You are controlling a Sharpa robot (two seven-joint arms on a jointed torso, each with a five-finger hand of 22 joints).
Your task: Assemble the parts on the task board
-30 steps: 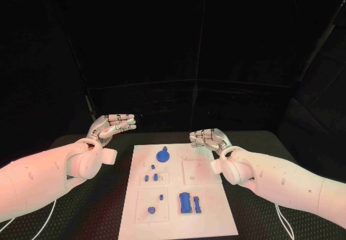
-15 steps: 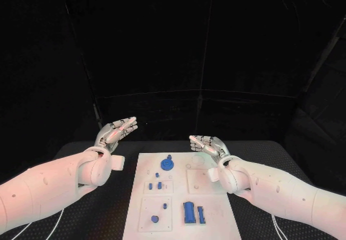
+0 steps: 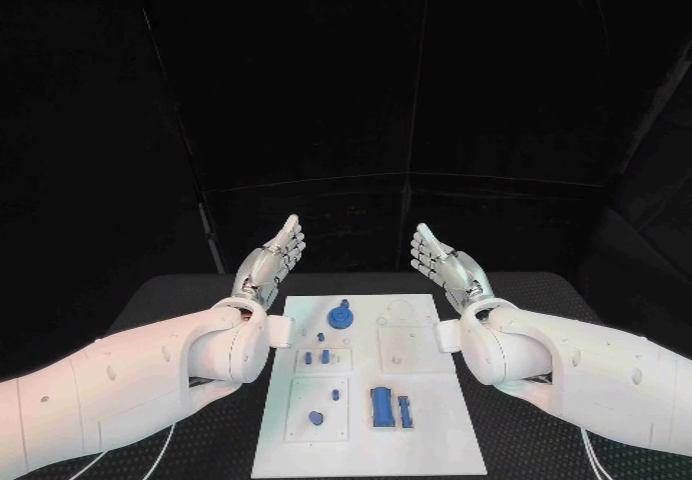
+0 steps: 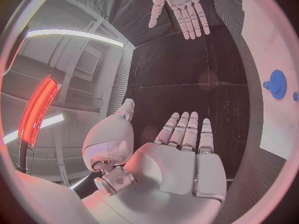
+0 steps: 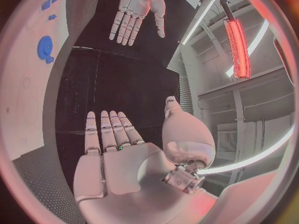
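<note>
The white task board [image 3: 433, 440] lies in the middle of the black table. On it sit a round blue gear [image 3: 340, 317], small blue pegs [image 3: 325, 356] at the left middle, an oval piece [image 3: 315, 417] and two upright blue blocks [image 3: 382, 406] near the front. My left hand [image 3: 273, 262] is raised above the board's far left corner, fingers straight and side by side, holding nothing. My right hand [image 3: 441, 262] mirrors it above the far right corner, flat and empty. The left wrist view shows my left hand [image 4: 184, 154], the right hand [image 4: 181, 7] and the gear [image 4: 275, 83].
Black mesh table surface [image 3: 173, 300] extends on both sides of the board. A dark curtain backs the table. The right wrist view shows my right hand [image 5: 115, 149], the left hand [image 5: 134, 10] and the board's edge [image 5: 25, 84] with the gear [image 5: 45, 49].
Both hands have uncurled from loosely bent to flat and straight, and have risen toward the far end of the board. The head camera has shifted, so the board sits differently in the picture.
</note>
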